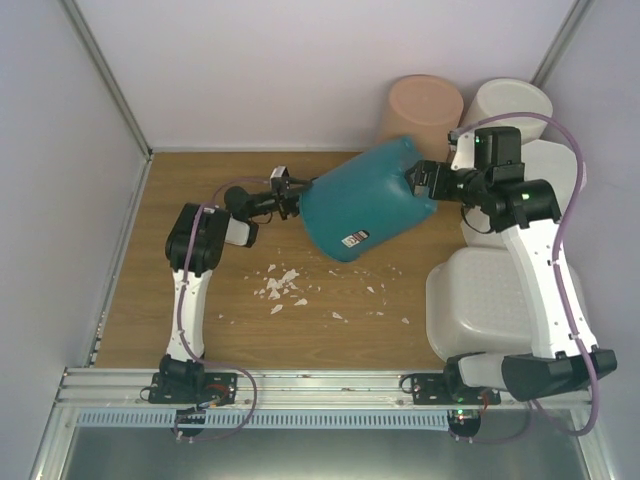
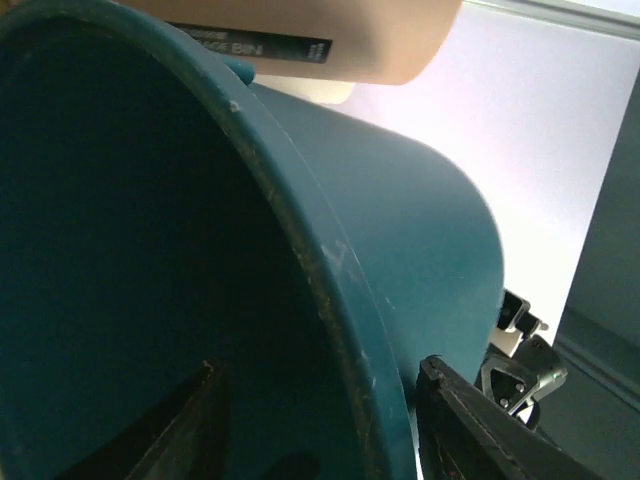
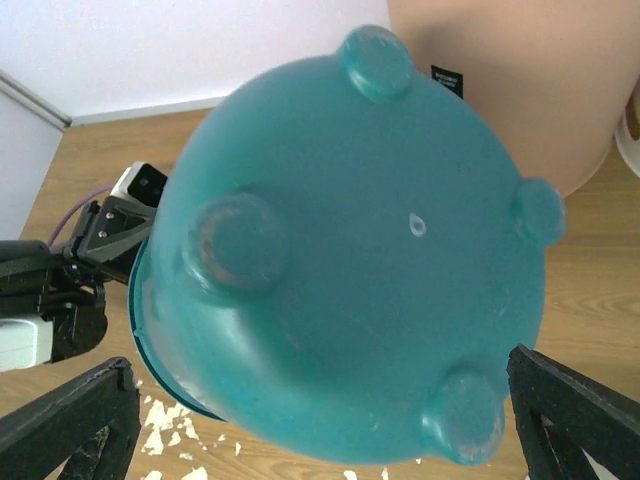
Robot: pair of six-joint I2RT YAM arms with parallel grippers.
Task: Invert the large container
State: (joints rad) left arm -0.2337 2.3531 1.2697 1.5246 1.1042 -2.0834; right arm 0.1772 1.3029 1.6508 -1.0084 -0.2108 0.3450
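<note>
The top external camera is looking down from above and behind the arm bases, from far off, taking in both arms and the whole table (image 1: 140,260). The left wrist camera is sitting just behind the left gripper (image 1: 288,195), facing forward along its fingers (image 2: 470,430), so close that the teal bin (image 2: 150,250) just ahead is filling the view. The right wrist camera is sitting behind the right gripper (image 1: 425,182), looking past its fingers (image 3: 70,420) at the bin's base just in front. All three views are sharing the bin, and the right wrist view is also catching the left gripper beyond the bin's rim
</note>
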